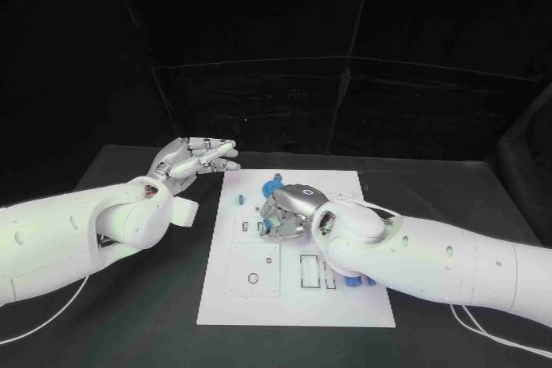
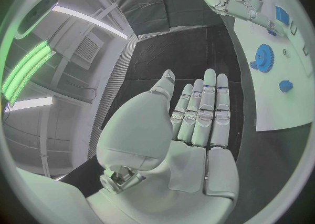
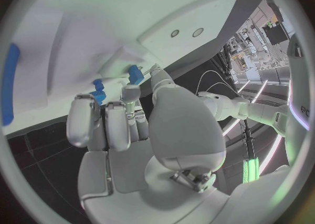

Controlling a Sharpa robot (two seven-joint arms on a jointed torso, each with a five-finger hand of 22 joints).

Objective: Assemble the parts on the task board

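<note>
Parts [image 1: 274, 181] look small, stiff, light and slippery, best pinched by their sides; right hand [image 1: 288, 211] hovers fingers-curled over the board [image 1: 345, 304] middle, grip unclear, while left hand [image 1: 193, 160] waits empty beside the board.

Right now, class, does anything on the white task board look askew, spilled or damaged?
Nothing stands out. The white task board lies flat, small blue parts sit on it, and the right hand hovers over its middle.

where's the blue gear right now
The blue gear lies flat on the white task board, seen in the left wrist view, between the right hand and a smaller blue part, apart from the left hand.
</note>
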